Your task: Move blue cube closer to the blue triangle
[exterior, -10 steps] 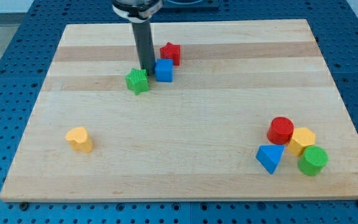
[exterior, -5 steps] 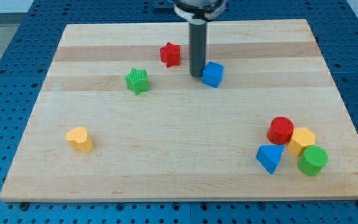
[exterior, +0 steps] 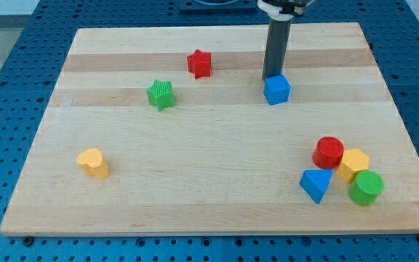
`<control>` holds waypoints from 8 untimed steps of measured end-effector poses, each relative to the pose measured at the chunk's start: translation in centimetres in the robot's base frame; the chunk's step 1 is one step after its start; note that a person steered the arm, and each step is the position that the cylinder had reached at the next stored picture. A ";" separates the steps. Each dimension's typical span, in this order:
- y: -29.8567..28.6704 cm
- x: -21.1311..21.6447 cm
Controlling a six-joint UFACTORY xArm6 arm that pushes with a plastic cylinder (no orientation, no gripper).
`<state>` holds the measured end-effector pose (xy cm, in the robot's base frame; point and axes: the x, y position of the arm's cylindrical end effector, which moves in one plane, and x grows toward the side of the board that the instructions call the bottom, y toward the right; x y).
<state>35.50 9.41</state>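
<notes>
The blue cube point(exterior: 276, 90) sits on the wooden board point(exterior: 209, 167) right of centre, in the upper half. My tip point(exterior: 270, 77) is at the cube's upper left edge, touching it or nearly so. The blue triangle point(exterior: 316, 185) lies near the view's bottom right, well below and to the right of the cube.
A red cylinder point(exterior: 329, 152), a yellow block point(exterior: 353, 164) and a green cylinder point(exterior: 366, 188) cluster around the blue triangle. A red star point(exterior: 199, 63) and a green star point(exterior: 161, 94) lie to the upper left. A yellow block point(exterior: 93, 162) sits at the left.
My tip has moved to the view's right, pushing the blue cube from beside the green and red stars to right of centre.
</notes>
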 end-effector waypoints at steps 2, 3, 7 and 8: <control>0.8 3.6; 0.8 5.7; 0.8 14.4; 0.8 14.4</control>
<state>49.86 10.20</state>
